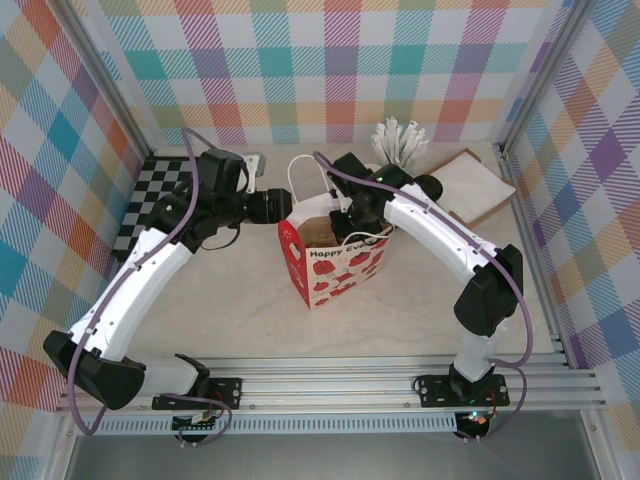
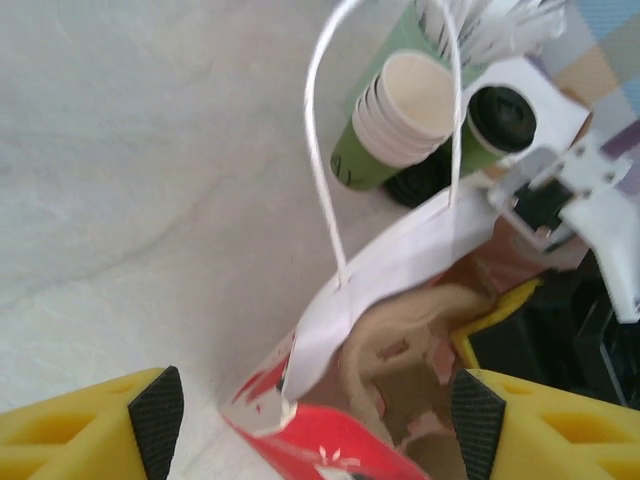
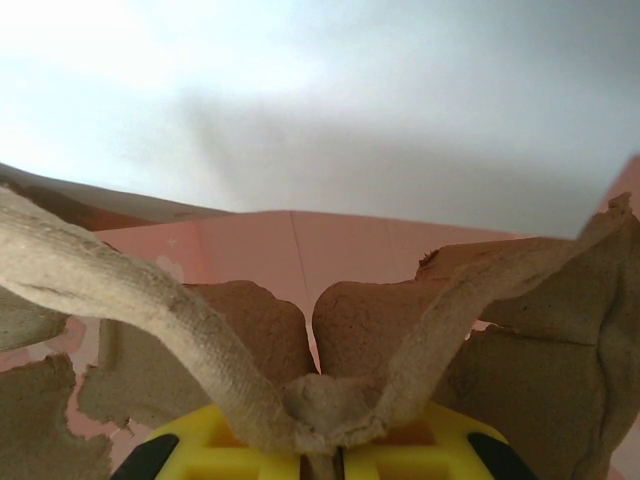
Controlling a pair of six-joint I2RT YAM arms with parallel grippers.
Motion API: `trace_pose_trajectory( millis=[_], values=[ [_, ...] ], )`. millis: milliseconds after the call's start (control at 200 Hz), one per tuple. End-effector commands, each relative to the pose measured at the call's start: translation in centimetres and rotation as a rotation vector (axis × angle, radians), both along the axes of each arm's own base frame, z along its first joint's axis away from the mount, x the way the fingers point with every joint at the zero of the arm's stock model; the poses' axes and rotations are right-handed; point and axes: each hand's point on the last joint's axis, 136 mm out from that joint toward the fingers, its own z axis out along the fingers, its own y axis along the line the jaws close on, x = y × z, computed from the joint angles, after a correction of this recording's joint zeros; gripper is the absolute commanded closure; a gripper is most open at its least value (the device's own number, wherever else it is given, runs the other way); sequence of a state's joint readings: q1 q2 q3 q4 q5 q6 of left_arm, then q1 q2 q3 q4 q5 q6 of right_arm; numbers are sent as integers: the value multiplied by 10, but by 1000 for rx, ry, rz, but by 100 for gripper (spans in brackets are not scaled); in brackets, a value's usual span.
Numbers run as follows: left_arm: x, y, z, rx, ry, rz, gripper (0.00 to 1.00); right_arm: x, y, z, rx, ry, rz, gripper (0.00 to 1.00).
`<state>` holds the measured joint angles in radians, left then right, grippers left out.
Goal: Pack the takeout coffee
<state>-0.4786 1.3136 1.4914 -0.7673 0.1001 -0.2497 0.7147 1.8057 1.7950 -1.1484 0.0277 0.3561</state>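
Closest up, my right gripper (image 3: 335, 455) pinches the cardboard carrier (image 3: 520, 320) inside the bag (image 1: 335, 270), left gripper (image 2: 315, 420) gaping wide at its rim, coffee cup (image 2: 500, 120) outside at one o'clock; I fear snagged flaps could topple the bag.

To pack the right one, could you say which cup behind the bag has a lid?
The dark green cup with the black lid, beside the open cream stack.
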Motion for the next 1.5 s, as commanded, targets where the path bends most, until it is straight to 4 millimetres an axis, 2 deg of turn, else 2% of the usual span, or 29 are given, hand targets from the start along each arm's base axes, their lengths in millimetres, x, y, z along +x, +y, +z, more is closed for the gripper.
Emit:
trace_pose_trajectory(
  millis=[0,160,220,240,290,325,410,460,610,730,870,1080,1225,1405,1495],
  values=[
    [22,-10,4,23,-60,-47,27,-13,5,-15,-24,58,73,94],
    [52,-16,-7,92,-57,-39,27,-15,4,-13,-30,45,85,94],
    [62,-16,-11,113,-49,-18,33,-16,4,-12,-25,40,90,94],
    [65,-17,-12,115,-45,-17,38,-16,3,-11,-25,40,91,95],
    [70,-22,-12,103,-49,-23,64,-17,3,-10,-25,37,94,95],
    [71,-26,-10,90,-53,-38,77,-18,3,-10,-25,34,96,95],
    [75,-29,-4,74,-73,-37,94,-20,1,-8,-29,34,105,95],
    [78,-26,0,71,-86,-14,100,-22,0,-7,-32,33,113,95],
    [76,-35,14,-24,-129,-25,100,-24,-12,-16,-113,51,78,95],
    [68,-45,23,-123,-170,-66,100,-29,-8,-23,-105,66,87,95],
    [65,-48,13,-136,-139,-73,100,-32,-1,-26,-98,75,117,95],
    [62,-59,-6,-139,-49,-128,100,-28,4,-41,-127,130,89,95],
    [65,-60,-15,-128,3,-115,100,-25,10,-51,-128,150,74,96],
    [66,-62,-15,-132,18,-128,97,-24,9,-67,-151,157,84,97],
    [66,-55,-6,-135,6,-118,88,-26,4,-74,-177,169,82,97]
  ],
)
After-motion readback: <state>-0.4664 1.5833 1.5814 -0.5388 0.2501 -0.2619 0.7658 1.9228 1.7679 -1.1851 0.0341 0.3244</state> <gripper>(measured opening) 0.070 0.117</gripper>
